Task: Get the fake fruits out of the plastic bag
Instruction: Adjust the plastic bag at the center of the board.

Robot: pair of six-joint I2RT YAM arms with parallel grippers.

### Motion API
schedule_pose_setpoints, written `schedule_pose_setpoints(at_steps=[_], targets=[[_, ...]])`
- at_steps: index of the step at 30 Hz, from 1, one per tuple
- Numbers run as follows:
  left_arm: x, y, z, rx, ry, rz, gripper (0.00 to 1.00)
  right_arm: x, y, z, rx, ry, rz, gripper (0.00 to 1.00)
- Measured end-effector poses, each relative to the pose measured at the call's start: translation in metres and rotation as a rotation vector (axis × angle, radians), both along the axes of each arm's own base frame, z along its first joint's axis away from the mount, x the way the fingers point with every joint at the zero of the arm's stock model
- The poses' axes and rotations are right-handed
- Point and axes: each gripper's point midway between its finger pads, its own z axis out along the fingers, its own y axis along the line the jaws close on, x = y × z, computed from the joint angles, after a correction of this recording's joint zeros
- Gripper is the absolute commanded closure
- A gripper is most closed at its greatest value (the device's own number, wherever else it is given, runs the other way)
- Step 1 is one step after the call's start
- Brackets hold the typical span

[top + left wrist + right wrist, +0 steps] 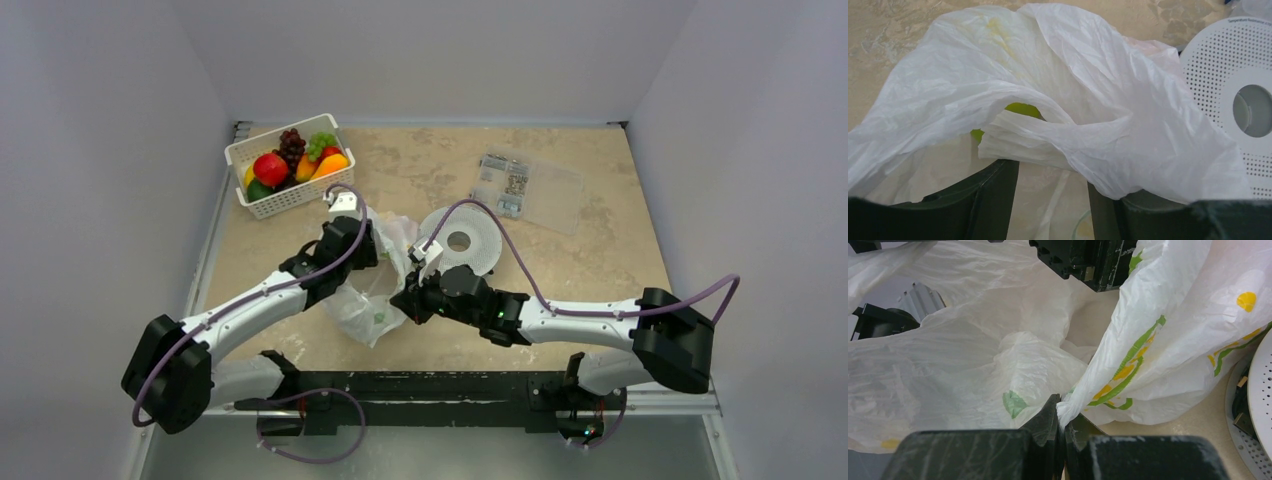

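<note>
While the right pincer (1061, 412) clamps the plastic bag (948, 365), the left pincer (1050, 182) stands open

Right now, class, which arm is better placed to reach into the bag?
Left: the left gripper, open, faces the plastic bag's mouth, green print visible; the right gripper pinches the bag.

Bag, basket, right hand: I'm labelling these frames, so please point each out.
Bag (360, 310): top view, crumpled lower body.
Basket (300, 195): top view, front wall.
Right hand (1063, 412): right wrist view, between the fingertips pinching the bag.
</note>
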Motion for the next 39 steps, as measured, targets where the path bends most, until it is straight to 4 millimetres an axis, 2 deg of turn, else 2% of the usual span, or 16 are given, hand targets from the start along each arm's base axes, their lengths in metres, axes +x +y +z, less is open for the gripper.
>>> schedule_pose_setpoints(at_steps=[4,8,9,11,14,16,19,23,26,29,31,33,36,39], targets=[[-0.003,0.001,-0.004,0.028,0.019,-0.043,0.38,0.0,0.0,0.0,0.0,0.0,0.0,1.0],[-0.014,-0.005,0.002,-0.01,0.013,-0.107,0.39,0.0,0.0,0.0,-0.003,-0.003,0.001,1.0],[-0.017,-0.005,0.005,-0.019,0.01,-0.115,0.39,0.0,0.0,-0.001,-0.005,-0.005,0.002,0.95],[-0.026,-0.005,0.01,-0.044,0.01,-0.136,0.36,0.001,-0.003,-0.001,-0.017,-0.008,-0.005,0.79],[-0.042,-0.005,0.022,-0.095,-0.003,-0.176,0.32,0.004,-0.015,-0.001,-0.066,-0.024,-0.036,0.55],[-0.055,-0.005,0.032,-0.135,-0.007,-0.203,0.32,0.007,-0.027,0.007,-0.102,-0.044,-0.063,0.44],[-0.075,-0.002,0.044,-0.185,-0.005,-0.231,0.31,0.012,-0.04,0.033,-0.127,-0.087,-0.097,0.32],[-0.1,0.01,0.05,-0.237,0.021,-0.209,0.3,0.021,-0.047,0.094,-0.111,-0.176,-0.123,0.26],[-0.117,0.024,0.059,-0.291,0.006,-0.166,0.31,0.023,-0.037,0.136,-0.073,-0.236,-0.093,0.21],[-0.127,0.036,0.067,-0.323,-0.019,-0.124,0.3,0.024,-0.02,0.154,-0.075,-0.291,-0.048,0.16],[-0.134,0.046,0.076,-0.34,-0.04,-0.094,0.29,0.027,-0.002,0.154,-0.125,-0.343,-0.009,0.12],[-0.14,0.056,0.09,-0.35,-0.065,-0.068,0.29,0.035,0.02,0.139,-0.211,-0.394,0.017,0.06],[-0.147,0.069,0.12,-0.364,-0.122,-0.043,0.28,0.054,0.046,0.102,-0.395,-0.446,0.029,0.01],[-0.152,0.079,0.149,-0.379,-0.181,-0.029,0.26,0.073,0.054,0.064,-0.559,-0.48,0.023,0.01]])
